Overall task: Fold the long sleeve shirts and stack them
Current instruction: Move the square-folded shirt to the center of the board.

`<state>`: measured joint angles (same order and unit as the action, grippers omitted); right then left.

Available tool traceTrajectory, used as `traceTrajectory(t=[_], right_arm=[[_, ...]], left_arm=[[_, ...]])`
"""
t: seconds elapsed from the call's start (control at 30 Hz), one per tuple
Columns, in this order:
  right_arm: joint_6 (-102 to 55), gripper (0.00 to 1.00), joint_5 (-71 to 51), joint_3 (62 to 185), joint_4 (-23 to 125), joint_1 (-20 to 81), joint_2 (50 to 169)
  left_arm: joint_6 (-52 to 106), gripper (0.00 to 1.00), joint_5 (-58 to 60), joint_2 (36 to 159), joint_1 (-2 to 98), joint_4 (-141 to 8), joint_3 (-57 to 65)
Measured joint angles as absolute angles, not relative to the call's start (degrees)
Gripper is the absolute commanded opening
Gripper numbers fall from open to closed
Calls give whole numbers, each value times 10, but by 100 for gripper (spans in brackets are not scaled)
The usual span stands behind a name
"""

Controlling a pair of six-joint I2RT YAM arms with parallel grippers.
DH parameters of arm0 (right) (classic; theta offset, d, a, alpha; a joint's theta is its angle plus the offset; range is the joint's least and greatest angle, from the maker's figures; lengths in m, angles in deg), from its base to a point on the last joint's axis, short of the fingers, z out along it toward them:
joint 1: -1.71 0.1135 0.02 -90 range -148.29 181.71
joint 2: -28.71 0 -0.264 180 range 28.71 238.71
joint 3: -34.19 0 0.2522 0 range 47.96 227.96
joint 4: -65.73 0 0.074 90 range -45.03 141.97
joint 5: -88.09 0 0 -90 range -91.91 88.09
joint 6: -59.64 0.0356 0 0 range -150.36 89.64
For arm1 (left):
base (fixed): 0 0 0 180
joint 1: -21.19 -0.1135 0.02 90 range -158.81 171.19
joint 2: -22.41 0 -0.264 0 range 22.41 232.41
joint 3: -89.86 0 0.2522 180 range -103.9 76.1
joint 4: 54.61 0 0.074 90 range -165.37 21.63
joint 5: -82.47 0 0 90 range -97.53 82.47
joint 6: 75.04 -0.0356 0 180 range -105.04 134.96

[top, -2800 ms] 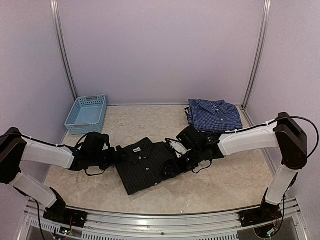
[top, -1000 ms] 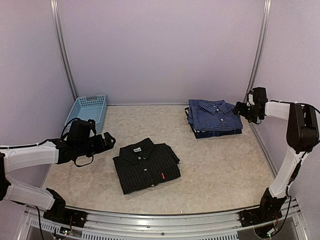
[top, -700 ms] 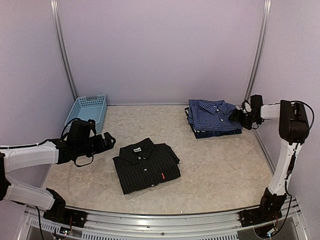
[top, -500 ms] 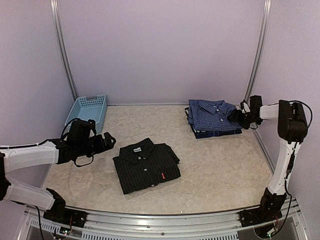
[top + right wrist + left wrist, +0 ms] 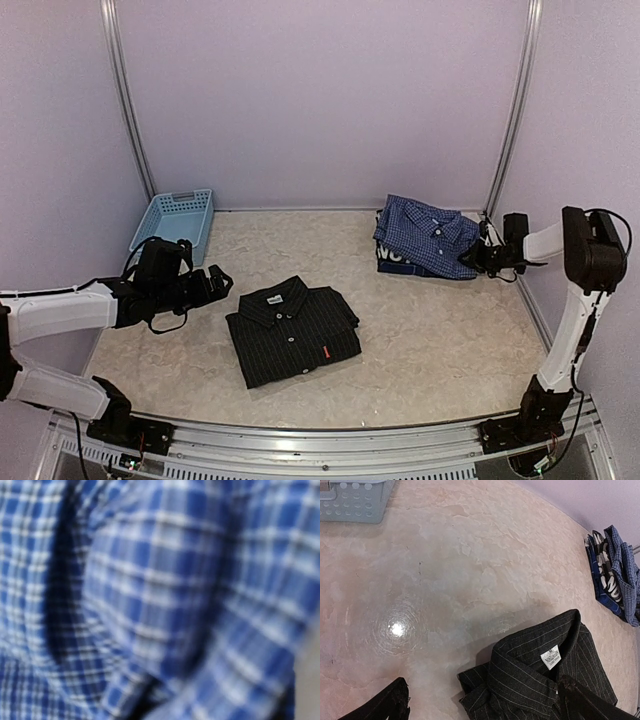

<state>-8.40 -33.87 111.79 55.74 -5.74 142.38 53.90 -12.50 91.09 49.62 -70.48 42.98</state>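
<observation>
A black pinstriped long sleeve shirt (image 5: 292,330) lies folded mid-table, its collar and white label (image 5: 550,657) close below the left wrist camera. My left gripper (image 5: 215,285) hovers open just left of it, one dark fingertip (image 5: 390,707) over bare table. At the back right, the blue check shirt (image 5: 425,232) is tilted up off a navy garment with white print (image 5: 398,262). My right gripper (image 5: 478,258) is shut on the blue shirt's right edge. Blurred blue check cloth (image 5: 150,600) fills the right wrist view and hides the fingers.
A light blue plastic basket (image 5: 173,228) stands at the back left, by the left wall. A metal post (image 5: 508,120) and the right wall run close behind the right gripper. Bare marble-patterned tabletop (image 5: 440,330) lies between the two shirts.
The right gripper moved onto the blue shirt's right edge, shut on it and tipped the shirt up, uncovering the navy garment beneath. The left arm moved up and aside.
</observation>
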Motion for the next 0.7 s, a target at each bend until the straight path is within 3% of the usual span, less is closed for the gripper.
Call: traceTrajectory(t=[0.23, 0.7], right_arm=[[-92, 0, -337, 1021, 553, -57, 1343], [-155, 0, -298, 967, 424, -3, 1228]], left_arm=[[539, 98, -125, 911, 496, -705, 430], [539, 99, -122, 921, 496, -701, 430]])
